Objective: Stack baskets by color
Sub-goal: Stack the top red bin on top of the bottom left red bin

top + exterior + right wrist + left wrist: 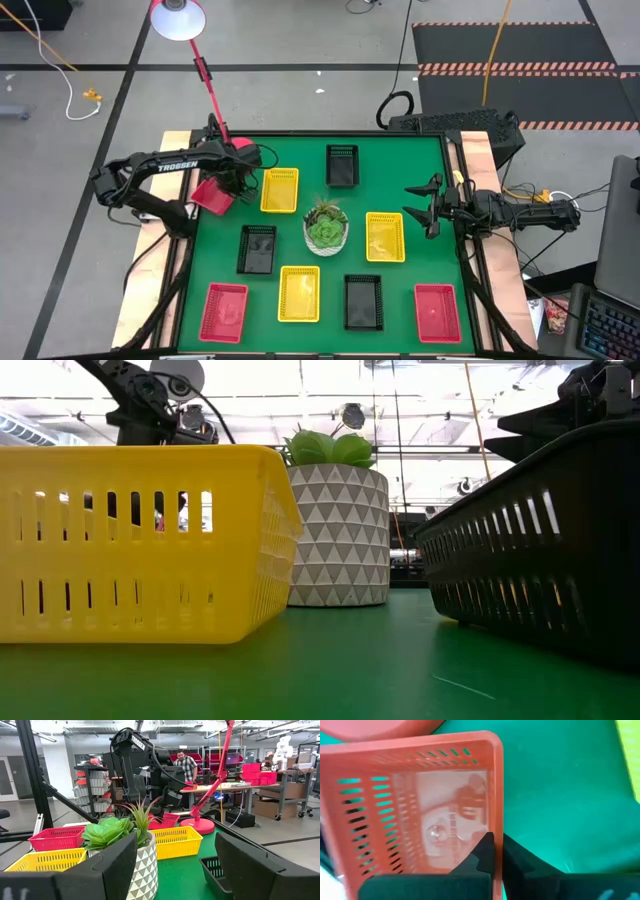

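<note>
Nine baskets and a potted plant share the green mat [410, 180]. My left gripper [222, 187] is shut on a red basket [210, 196] at the far left, beside the red lamp base [243, 147]. Two other red baskets [224, 311] [437, 312] rest on their bottoms at the near corners. Three yellow baskets [280, 190] [385, 236] [299, 293] and three black baskets [342, 165] [257, 248] [363, 301] lie singly around the plant. My right gripper [430, 208] waits open, level, at the right edge. My left gripper pinches one side wall of the red basket [498, 827] with one finger [482, 852] inside and the other [522, 862] outside. The fingers come from above, pointing down. The basket sits tilted in the hold [167, 819], open side up; whether it is clear of the mat I cannot tell.
The succulent in its patterned pot [326, 228] stands mid-table between the baskets. The lamp's red arm [210, 85] rises from its base at the far left, close to my left arm. In the low view a yellow basket [140, 540] and a black one [540, 560] flank the pot [338, 535].
</note>
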You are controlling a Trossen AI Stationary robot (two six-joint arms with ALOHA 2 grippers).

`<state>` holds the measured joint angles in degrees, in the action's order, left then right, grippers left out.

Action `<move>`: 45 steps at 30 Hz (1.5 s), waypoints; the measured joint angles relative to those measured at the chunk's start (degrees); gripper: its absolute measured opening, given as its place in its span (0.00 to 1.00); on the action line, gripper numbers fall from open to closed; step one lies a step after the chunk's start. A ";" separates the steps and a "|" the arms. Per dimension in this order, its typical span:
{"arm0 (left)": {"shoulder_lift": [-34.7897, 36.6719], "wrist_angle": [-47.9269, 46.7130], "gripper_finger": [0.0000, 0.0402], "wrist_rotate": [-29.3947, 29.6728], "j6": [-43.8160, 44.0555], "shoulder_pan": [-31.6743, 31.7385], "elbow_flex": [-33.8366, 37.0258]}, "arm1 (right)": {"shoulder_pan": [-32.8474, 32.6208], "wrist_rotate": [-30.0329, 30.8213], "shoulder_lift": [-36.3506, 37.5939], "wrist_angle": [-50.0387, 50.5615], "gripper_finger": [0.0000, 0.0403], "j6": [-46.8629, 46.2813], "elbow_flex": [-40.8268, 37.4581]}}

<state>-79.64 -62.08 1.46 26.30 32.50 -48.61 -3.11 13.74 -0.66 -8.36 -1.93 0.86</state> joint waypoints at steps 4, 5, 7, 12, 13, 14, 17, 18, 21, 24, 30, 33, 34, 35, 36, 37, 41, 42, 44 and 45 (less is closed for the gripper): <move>-0.02 -7.21 0.02 -0.11 -0.58 -1.23 -5.94 | 0.01 0.11 0.01 -0.02 0.65 0.02 -0.01; -0.02 -8.99 0.02 -0.15 -0.51 -1.77 -8.06 | 0.02 0.13 0.00 -0.02 0.65 0.02 -0.02; -0.02 -12.22 0.03 -0.13 -0.08 -3.17 -12.67 | 0.02 0.15 0.00 -0.02 0.65 0.02 -0.01; 0.00 -18.04 0.02 -0.20 3.55 -8.38 -25.22 | 0.02 0.15 0.00 0.00 0.65 0.00 0.00; 0.00 -19.17 0.02 -0.48 4.71 -9.63 -27.48 | 0.02 0.15 0.00 -0.02 0.65 -0.13 -0.02; 0.00 -20.40 0.02 -0.96 6.17 -11.01 -29.65 | 0.02 0.15 0.00 -0.02 0.65 -0.18 0.00; 0.04 -24.13 0.03 -2.76 12.49 -15.77 -35.09 | 0.02 0.15 0.00 -0.02 0.65 -0.52 -0.01; 0.04 -26.01 0.03 -3.12 15.36 -17.84 -36.45 | 0.01 0.15 0.01 0.00 0.65 -0.93 -0.01; 0.15 -28.00 0.02 -3.69 25.32 -25.25 -38.25 | 0.01 0.07 0.00 0.00 0.65 -1.90 -0.02; 0.04 -27.82 0.02 -4.91 36.56 -33.83 -38.20 | 0.02 0.04 0.00 0.00 0.65 -1.90 0.00; -2.73 -22.46 0.02 -6.49 58.15 -50.66 -38.03 | 0.00 0.02 0.02 0.01 0.65 -2.29 0.00; -4.34 -17.18 0.02 -7.42 68.22 -57.51 -38.21 | 0.02 -0.24 -0.02 0.24 0.65 -4.05 0.00; -5.05 -15.69 0.02 -7.39 71.55 -60.02 -38.19 | 0.02 -0.26 -0.13 0.22 0.65 -4.28 0.00; -6.11 -14.96 0.02 -7.41 74.82 -62.06 -38.19 | 0.02 -0.25 -0.22 0.47 0.65 -4.13 0.00; -7.34 -14.66 0.02 -7.47 77.38 -63.72 -38.19 | 0.02 -0.26 -0.24 1.00 0.65 -3.34 0.00; -8.60 -14.56 0.02 -7.84 79.58 -65.38 -38.19 | 0.02 -0.26 -0.29 1.12 0.65 -2.75 -0.01; -12.96 -12.34 0.02 -8.02 86.87 -71.48 -38.13 | 0.02 -0.23 -0.57 0.94 0.65 -3.40 0.00; -13.88 -10.79 0.02 -8.11 87.94 -72.49 -38.13 | 0.02 -0.26 -0.60 0.98 0.65 -4.36 0.00; -15.28 -8.47 0.02 -6.86 89.88 -74.13 -38.13 | 0.02 -0.26 -0.94 0.79 0.65 -6.21 0.00; -15.83 -7.80 0.02 -6.05 90.88 -74.59 -38.11 | 0.02 -0.27 -1.02 0.92 0.65 -7.00 0.00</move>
<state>-95.46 -69.88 -4.60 117.18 -42.09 -86.72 -3.09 13.47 -1.68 -7.45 -8.93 0.86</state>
